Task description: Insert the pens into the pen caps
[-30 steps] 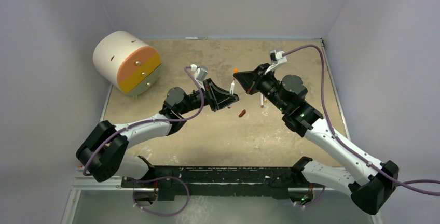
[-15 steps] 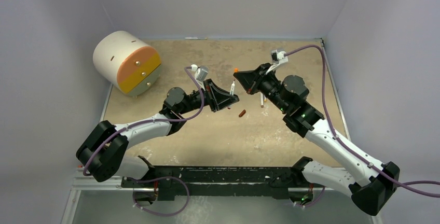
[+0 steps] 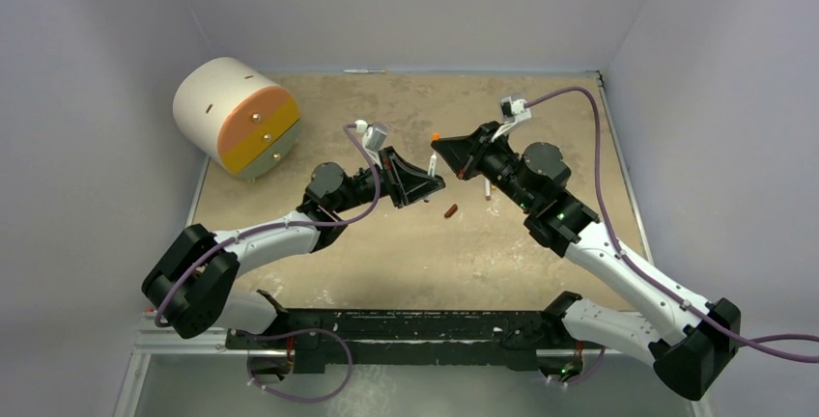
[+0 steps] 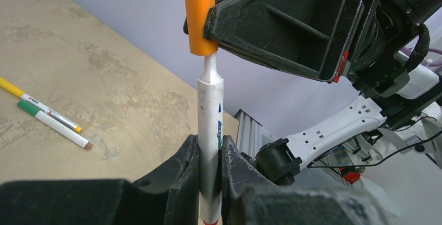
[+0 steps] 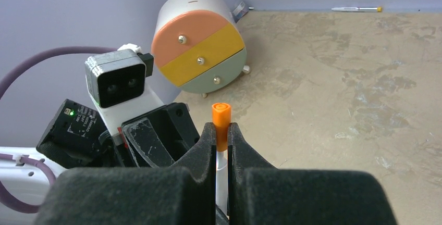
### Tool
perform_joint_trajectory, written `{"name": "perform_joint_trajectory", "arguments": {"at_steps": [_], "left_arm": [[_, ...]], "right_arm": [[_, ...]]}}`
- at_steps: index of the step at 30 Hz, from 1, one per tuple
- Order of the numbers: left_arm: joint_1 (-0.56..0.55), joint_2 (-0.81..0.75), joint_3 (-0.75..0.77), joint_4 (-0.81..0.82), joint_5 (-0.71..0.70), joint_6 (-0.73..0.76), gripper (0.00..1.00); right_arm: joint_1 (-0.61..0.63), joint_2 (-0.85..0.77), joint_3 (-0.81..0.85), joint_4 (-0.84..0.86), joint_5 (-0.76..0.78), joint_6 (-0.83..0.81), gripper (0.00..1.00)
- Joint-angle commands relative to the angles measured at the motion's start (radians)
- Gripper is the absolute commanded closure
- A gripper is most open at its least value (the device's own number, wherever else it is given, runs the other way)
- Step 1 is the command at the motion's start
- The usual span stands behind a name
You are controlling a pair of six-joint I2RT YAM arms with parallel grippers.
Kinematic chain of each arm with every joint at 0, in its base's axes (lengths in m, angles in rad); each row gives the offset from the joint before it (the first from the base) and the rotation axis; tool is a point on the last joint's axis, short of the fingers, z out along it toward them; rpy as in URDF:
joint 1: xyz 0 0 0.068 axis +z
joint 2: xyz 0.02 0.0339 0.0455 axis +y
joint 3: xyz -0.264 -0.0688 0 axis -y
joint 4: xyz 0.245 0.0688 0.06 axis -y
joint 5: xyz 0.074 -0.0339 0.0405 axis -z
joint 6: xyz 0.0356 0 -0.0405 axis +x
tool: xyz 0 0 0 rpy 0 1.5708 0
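Observation:
My left gripper (image 4: 210,144) is shut on a white pen (image 4: 210,108) and holds it upright in the left wrist view. The pen's narrow tip meets the bottom of an orange pen cap (image 4: 199,14). My right gripper (image 5: 221,134) is shut on that orange cap (image 5: 221,116), with the white pen (image 5: 221,170) showing between its fingers below. From above, both grippers meet over the table's middle: left gripper (image 3: 432,183), right gripper (image 3: 440,152), orange cap (image 3: 437,135). A dark red-brown cap (image 3: 450,210) lies on the table just in front of them.
A round drawer unit (image 3: 237,118) with orange, yellow and green fronts stands at the back left. Two pens lie side by side on the table, one with a yellow end (image 4: 31,100) and one with a green end (image 4: 57,126). Another pen (image 5: 357,9) lies along the back wall.
My right gripper has shifted slightly left and nearer, bringing the orange cap closer onto the pen's tip. The left arm has not moved.

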Motion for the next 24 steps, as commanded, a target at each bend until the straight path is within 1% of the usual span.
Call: {"name": "perform_joint_trajectory", "arguments": {"at_steps": [1,9,16,17,19,24], "left_arm": [[0.002,-0.001,0.042,0.073,-0.028,0.005,1.00],[0.001,0.008,0.053,0.059,-0.125,0.029,1.00],[0.002,0.039,0.101,0.035,-0.117,0.055,1.00],[0.002,0.041,0.103,0.034,-0.109,0.069,1.00],[0.001,0.040,0.103,0.036,-0.089,0.091,1.00],[0.001,0.035,0.112,0.026,-0.050,0.149,1.00]], "right_arm": [[-0.002,-0.018,-0.007,0.044,-0.017,0.014,1.00],[-0.002,-0.023,-0.033,0.061,-0.032,0.023,1.00],[-0.003,-0.026,-0.041,0.074,-0.027,0.013,1.00],[-0.003,-0.026,-0.039,0.073,-0.032,0.003,0.99],[-0.002,-0.032,-0.028,0.067,-0.036,-0.006,0.92],[-0.003,-0.058,0.000,0.044,-0.027,-0.029,0.80]]}}
